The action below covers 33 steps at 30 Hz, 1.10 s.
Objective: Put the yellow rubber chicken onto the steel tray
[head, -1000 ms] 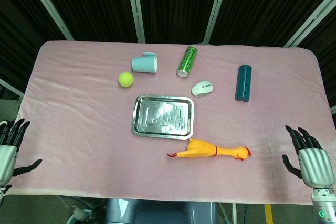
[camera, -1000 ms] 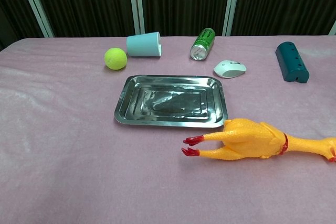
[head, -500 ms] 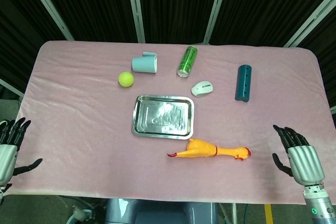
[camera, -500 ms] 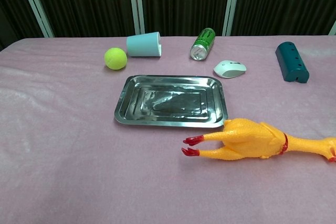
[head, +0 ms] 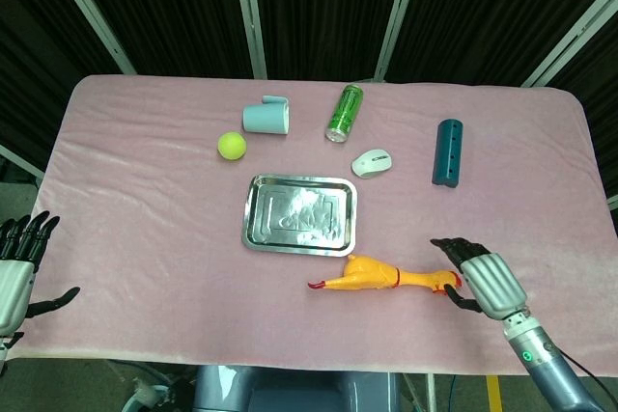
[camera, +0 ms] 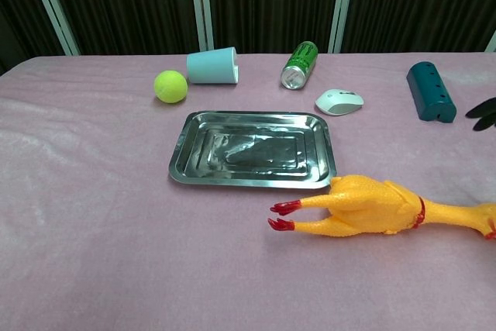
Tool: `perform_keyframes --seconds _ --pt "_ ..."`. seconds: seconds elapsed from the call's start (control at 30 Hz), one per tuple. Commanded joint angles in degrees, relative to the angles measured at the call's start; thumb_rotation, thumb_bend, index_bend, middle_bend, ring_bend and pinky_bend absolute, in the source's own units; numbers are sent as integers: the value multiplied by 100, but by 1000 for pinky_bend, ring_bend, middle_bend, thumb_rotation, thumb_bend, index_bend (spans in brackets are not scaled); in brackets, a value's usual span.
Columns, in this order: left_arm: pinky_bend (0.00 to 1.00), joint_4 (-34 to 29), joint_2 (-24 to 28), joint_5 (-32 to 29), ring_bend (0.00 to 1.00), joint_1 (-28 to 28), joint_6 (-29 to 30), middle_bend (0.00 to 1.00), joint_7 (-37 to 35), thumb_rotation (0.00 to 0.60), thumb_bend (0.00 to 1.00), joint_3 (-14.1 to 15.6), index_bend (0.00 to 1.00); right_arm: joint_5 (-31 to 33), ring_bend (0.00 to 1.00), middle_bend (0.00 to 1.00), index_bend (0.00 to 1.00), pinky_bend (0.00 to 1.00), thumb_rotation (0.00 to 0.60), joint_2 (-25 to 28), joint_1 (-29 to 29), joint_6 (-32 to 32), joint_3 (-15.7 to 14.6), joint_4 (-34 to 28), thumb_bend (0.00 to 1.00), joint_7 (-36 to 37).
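The yellow rubber chicken (head: 386,276) (camera: 372,207) lies on its side on the pink cloth, red feet pointing left, just below the lower right corner of the steel tray (head: 259,221) (camera: 186,145). The tray holds nothing. My right hand (head: 478,275) hovers at the chicken's head end with fingers spread, holding nothing; in the chest view only its dark fingertips (camera: 483,112) show at the right edge. My left hand (head: 19,262) stays open off the table's left front corner.
Behind the tray lie a green tennis ball (head: 231,146), a tipped light-blue cup (head: 266,117), a green can (head: 344,112), a white mouse (head: 372,162) and a teal cylinder block (head: 447,151). The pink cloth (head: 145,209) covers the whole table.
My right hand has moved left from the table's right front edge to the chicken's head. The chicken, tray and left hand have not moved.
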Motion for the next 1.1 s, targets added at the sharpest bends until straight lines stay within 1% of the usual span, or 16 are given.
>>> perform_keyframes --seconds 0.03,0.2,0.3,0.4,0.53,0.7,1.1 --pt "0 -30 17 0 7 -5 -18 34 18 600 66 10 0 186 217 217 185 317 600 -282 339 -502 8 180 402 90" --pt "0 -68 58 -57 7 4 -18 34 27 600 66 -7 0 315 226 234 210 324 600 -600 534 -708 86 461 402 81" --pt "0 -108 110 -37 7 5 26 34 35 600 66 -30 0 358 227 236 211 324 600 -694 603 -818 74 569 401 28" --pt "0 -140 150 -21 7 0 62 33 44 600 66 -56 0 432 230 240 217 324 600 -783 660 -960 44 670 377 2" --pt "0 -172 168 -46 7 -20 -10 33 68 600 66 -42 0 564 231 244 225 324 600 -920 734 -1106 46 854 361 -49" --pt "0 -193 170 -95 7 -22 -47 33 86 600 66 -39 0 656 232 248 225 324 600 -980 777 -1206 5 946 319 -86" --pt "0 -233 156 -144 7 -74 -130 29 166 600 66 -58 0 840 257 276 259 351 600 -1150 900 -1395 -10 1178 317 78"
